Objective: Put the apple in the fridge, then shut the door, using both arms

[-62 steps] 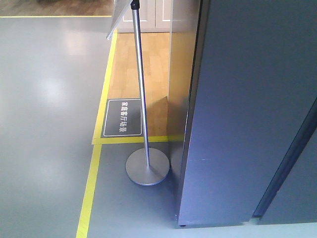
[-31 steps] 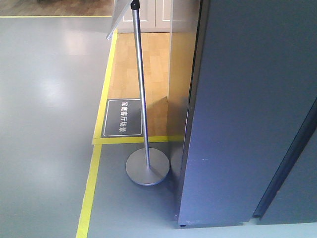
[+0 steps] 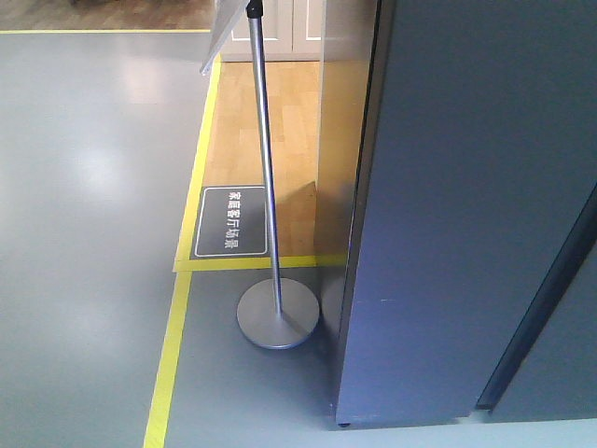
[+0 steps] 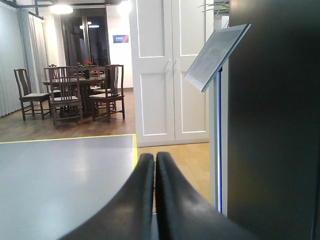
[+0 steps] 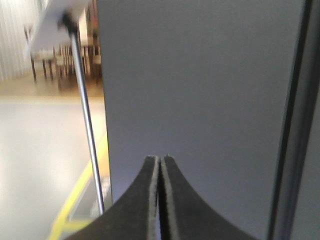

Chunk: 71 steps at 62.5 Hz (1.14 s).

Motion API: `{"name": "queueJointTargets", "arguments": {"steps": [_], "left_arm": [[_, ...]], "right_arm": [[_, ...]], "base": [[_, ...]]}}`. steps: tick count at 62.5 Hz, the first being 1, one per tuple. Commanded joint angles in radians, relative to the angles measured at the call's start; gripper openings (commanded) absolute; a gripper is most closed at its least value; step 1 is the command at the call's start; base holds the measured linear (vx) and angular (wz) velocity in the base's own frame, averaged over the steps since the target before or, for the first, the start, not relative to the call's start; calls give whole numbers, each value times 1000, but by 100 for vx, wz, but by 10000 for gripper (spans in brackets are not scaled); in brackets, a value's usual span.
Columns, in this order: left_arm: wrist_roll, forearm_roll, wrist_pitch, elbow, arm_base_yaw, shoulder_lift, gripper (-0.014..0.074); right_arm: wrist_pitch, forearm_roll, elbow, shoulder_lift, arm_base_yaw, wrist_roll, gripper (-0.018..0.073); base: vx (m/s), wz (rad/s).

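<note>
Fridge (image 3: 466,215) was found shut, apple unseen.
Left pincer (image 4: 154,161) and right pincer (image 5: 159,160) were clenched empty; the task was judged nearly finished.

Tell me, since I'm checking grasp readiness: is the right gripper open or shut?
Shut. In the right wrist view the right gripper has its two black fingers pressed together, nothing between them, facing the grey fridge.

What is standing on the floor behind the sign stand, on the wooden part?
Behind the sign stand lie a dark floor label with white characters and white double doors. The fridge hides whatever is further right. Neither shut gripper holds an apple.
</note>
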State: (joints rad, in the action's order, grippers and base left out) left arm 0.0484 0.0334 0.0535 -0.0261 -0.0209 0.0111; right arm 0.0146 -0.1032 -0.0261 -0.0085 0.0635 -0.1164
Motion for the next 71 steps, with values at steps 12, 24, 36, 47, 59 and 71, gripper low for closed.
{"name": "queueJointTargets", "arguments": {"steps": [12,24,36,47,59,71], "left_arm": [[3,-2,76,-21,1,15,-6],[3,-2,76,-21,1,15,-6],[3,-2,76,-21,1,15,-6],[3,-2,76,-21,1,15,-6],[3,-2,76,-21,1,15,-6],[3,-2,76,-21,1,15,-6]], "right_arm": [[-97,-45,-17,-22,-3,-9,-3],[-50,-41,-17,-22,-3,-12,-3],[-57,-41,-16,-20,-3,-12,-3],[-52,-41,-16,-19,-3,-12,-3],[-51,-41,-16,-19,-3,-12,-3],[-51,-41,-16,-19,-3,-12,-3]], "base": [[0,0],[0,0],[0,0],[0,0],[0,0],[0,0]]}}
